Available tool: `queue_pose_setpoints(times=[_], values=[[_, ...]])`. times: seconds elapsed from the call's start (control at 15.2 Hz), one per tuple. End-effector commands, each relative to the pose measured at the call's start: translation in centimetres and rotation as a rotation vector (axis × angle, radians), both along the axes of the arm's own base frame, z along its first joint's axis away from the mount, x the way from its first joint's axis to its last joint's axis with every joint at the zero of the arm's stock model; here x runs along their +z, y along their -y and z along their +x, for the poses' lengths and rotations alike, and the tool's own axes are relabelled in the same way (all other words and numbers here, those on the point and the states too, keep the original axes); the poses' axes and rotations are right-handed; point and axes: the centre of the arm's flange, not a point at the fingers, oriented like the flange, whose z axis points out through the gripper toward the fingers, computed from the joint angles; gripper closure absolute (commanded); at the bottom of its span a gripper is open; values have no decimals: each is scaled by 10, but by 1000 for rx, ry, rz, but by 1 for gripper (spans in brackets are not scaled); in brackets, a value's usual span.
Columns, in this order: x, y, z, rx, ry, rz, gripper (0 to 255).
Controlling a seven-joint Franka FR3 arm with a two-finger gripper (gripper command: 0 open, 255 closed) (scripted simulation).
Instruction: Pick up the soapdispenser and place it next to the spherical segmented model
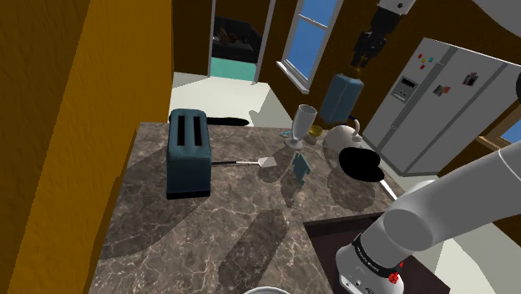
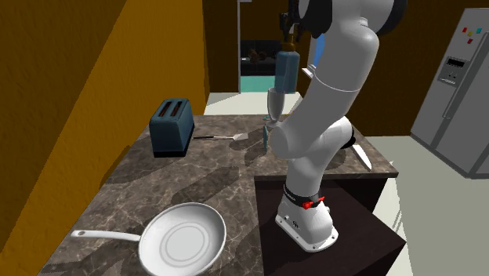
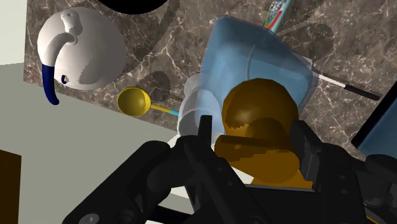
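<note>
The soap dispenser (image 1: pixel 343 97), a pale blue bottle with an amber pump head, hangs high above the far end of the marble counter (image 1: pixel 217 225). My gripper (image 1: pixel 365 52) is shut on its pump head from above. In the second exterior view the soap dispenser (image 2: pixel 286 72) hangs under the gripper (image 2: pixel 291 37). The wrist view looks down past the gripper (image 3: pixel 256 137), which clasps the amber head over the blue bottle (image 3: pixel 254 60). Below on the counter sit a white round body with a curved handle (image 3: pixel 79 48) and a small yellow ladle with a thin handle (image 3: pixel 133 100).
A dark blue toaster (image 1: pixel 189 153) stands at the counter's far left, a spatula (image 1: pixel 250 162) beside it. A clear glass (image 1: pixel 302 124), a black dish (image 1: pixel 361 163) and a knife (image 1: pixel 389 190) lie near the white round body (image 1: pixel 342 137). A frying pan (image 2: pixel 182 239) rests near the front. A fridge (image 1: pixel 434 100) stands beyond.
</note>
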Motion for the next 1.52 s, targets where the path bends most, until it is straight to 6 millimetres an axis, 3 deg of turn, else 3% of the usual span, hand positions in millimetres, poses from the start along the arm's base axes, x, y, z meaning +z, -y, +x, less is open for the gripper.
queue_pose_setpoints(times=[0.0, 1.45], values=[[-12, 1, 1, 0, 1, 0, 255], [-128, 1, 1, 0, 1, 0, 255]])
